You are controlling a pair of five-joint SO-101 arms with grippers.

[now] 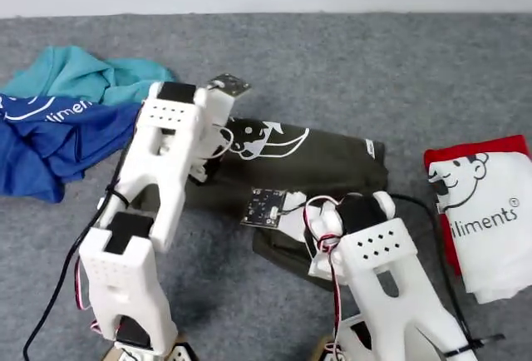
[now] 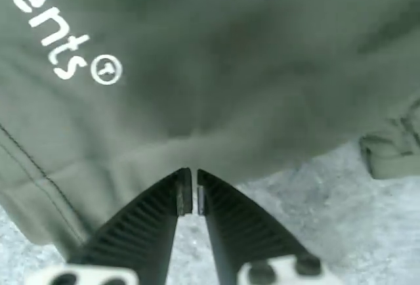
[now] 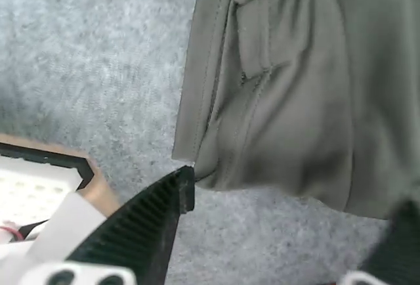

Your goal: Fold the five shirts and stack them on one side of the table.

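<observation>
room over grey mat (image 1: 399, 70) behind olive shirt (image 1: 324, 161); blue heap (image 1: 58, 140), white stack (image 1: 490, 220) flank.

The left arm (image 1: 158, 178) rises from its base at the near left and stretches toward the far side, and its wrist is bent downward. The jaws of the left gripper (image 2: 188, 193) are closed, with only a thin slit between the black ribbed tips. The right arm (image 1: 386, 269) stands at the near right and leans to the left, with its wrist held low. The jaws of the right gripper (image 3: 298, 196) are spread wide apart.
</observation>
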